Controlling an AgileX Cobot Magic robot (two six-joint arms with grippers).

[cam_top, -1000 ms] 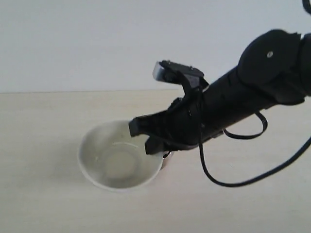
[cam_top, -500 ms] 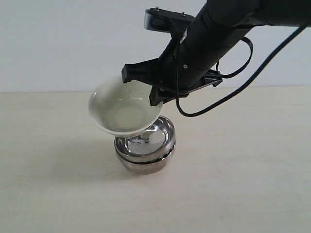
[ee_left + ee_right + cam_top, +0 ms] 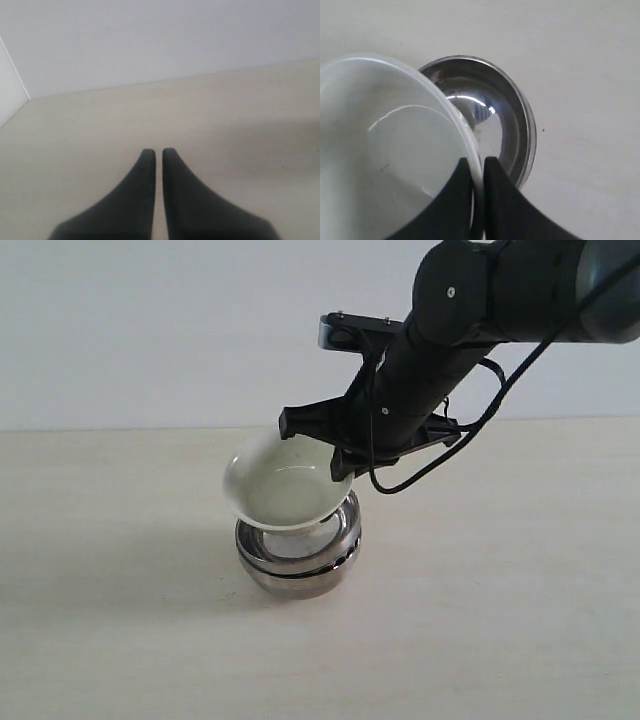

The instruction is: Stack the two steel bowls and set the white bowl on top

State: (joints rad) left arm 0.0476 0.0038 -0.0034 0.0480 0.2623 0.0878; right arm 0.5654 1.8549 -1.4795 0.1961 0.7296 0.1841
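Right claw point(image 3: 338, 464) is clamped on the rim of the plain glossy white round bowl point(image 3: 285, 490), one finger inside the wall and one outside. Left claw point(image 3: 158, 152) is parked over bare bench with its fingers pressed nearly together and nothing between them.

The two mirror-shiny round steel bowls point(image 3: 300, 565) are nested on the bench point(image 3: 120, 640). The white bowl hangs tilted over them. In the exterior view it sits off-centre to the left, with its low side at the top steel rim. You can't tell whether they touch.

Handling, as I read it:
- White bowl looks rigid, slick and likely chippable. A one-sided rim pinch leaves it cantilevered, hence the tilt. Don't loosen the grip until the base is seated.
- Steel on glaze is slippery. Once released low, expect it to slide toward centre. Released high, it'll clatter.
- The steel stack looks light. Sideways push from the white bowl could skid it on the bench.

Room:
- Bench is bare on all sides of the stack.
- Wall point(image 3: 150, 330) is well behind.
- Watch the black cable point(image 3: 420, 475) looping off the right arm, near the steel rim on that side.
- Shift right a little, level out, then go down.
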